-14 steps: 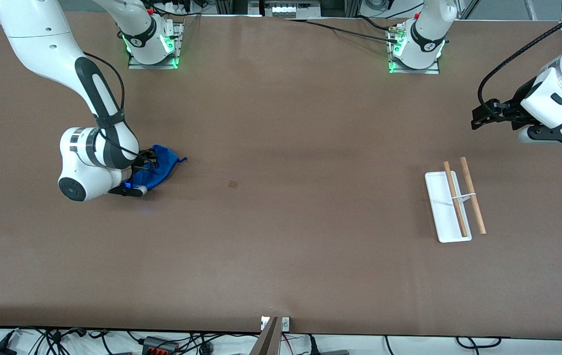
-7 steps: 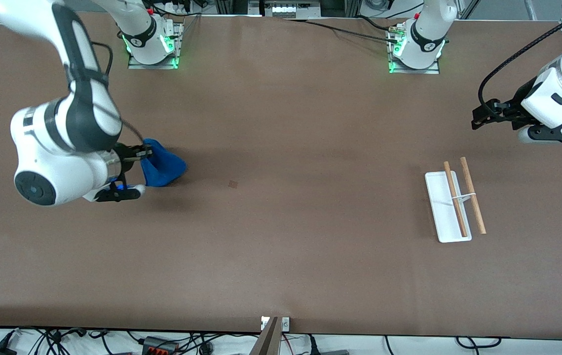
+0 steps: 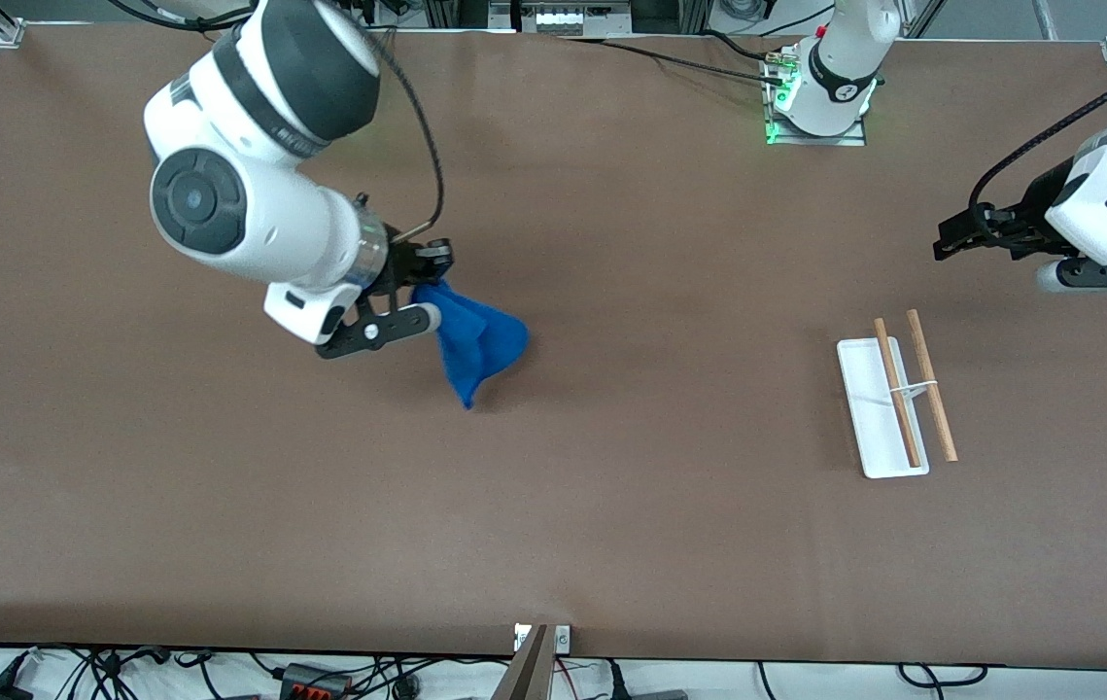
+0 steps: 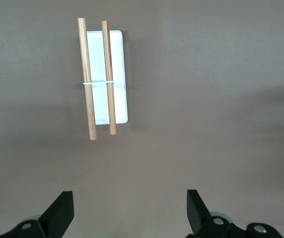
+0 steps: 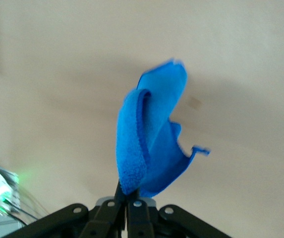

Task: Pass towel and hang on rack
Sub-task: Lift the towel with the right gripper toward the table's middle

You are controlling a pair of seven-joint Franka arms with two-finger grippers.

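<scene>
Since the earlier frame, the right gripper (image 3: 417, 277) has lifted off the table and travelled toward the table's middle, its fingers clamped on the blue towel (image 3: 475, 340), which hangs freely beneath it in the air. For a clean handover, present a loose hanging edge clear of the clamping point, and keep the grip firm until the receiving fingers close. The rack (image 3: 895, 394) stands toward the left arm's end of the table. Above and beside it, the left gripper (image 4: 129, 210) waits with fingers spread apart.

Front camera high, facing arms; wrist cameras look down — left wrist shares rack (image 3: 893, 394) (image 4: 102, 77).
</scene>
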